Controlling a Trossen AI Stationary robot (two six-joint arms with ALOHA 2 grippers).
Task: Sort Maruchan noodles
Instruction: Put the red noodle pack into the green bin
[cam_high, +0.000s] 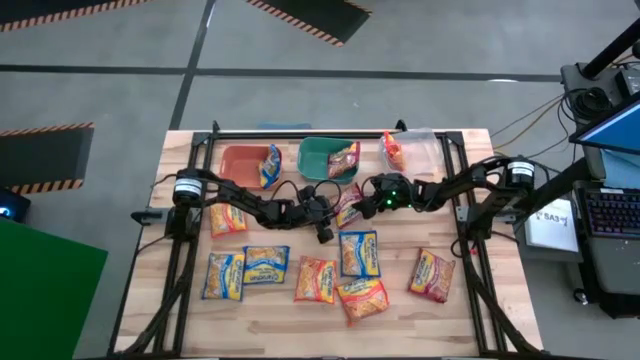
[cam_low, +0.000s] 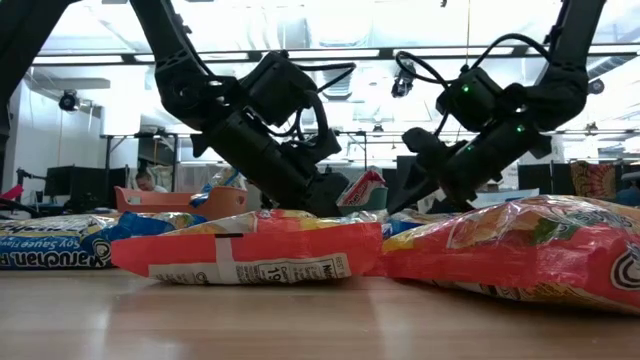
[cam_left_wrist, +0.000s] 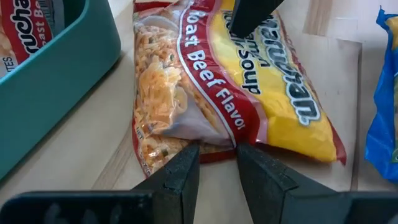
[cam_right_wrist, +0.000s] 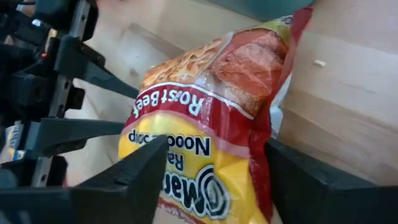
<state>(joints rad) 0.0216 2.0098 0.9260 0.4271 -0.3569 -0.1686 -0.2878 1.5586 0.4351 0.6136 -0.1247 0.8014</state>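
- Risking a tug-of-war: right gripper (cam_right_wrist: 205, 180) straddling one end of the roast beef packet (cam_right_wrist: 211, 124), left gripper (cam_left_wrist: 217, 165) pinching the opposite end's edge between nearly shut jaws; pulling apart likely tearing or creasing the glossy wrapper.
- Risking a slip: right jaws standing wide, one finger each side of the packet, not visibly pressing it; lifting now possibly leaving it behind or dragging it by one corner.
- Risking a bump: green bin (cam_left_wrist: 56, 81) sitting just beside the left jaws, a similar packet already inside; swinging toward it possibly nudging the wall.
- Lying between the two sets of jaws, near the table's middle, just short of the green bin: roast beef packet (cam_high: 349, 205), one end tilting up off the wood in the low view.
- Looking flat, rectangular, shiny; maroon-red border, yellow panel with lettering, noodle photo at the green-bin end; surface slightly puffed and wrinkled.
- Waiting nearer the front edge: other noodle packets (cam_high: 300, 275), blue-and-yellow and orange-red, well apart from both jaws.
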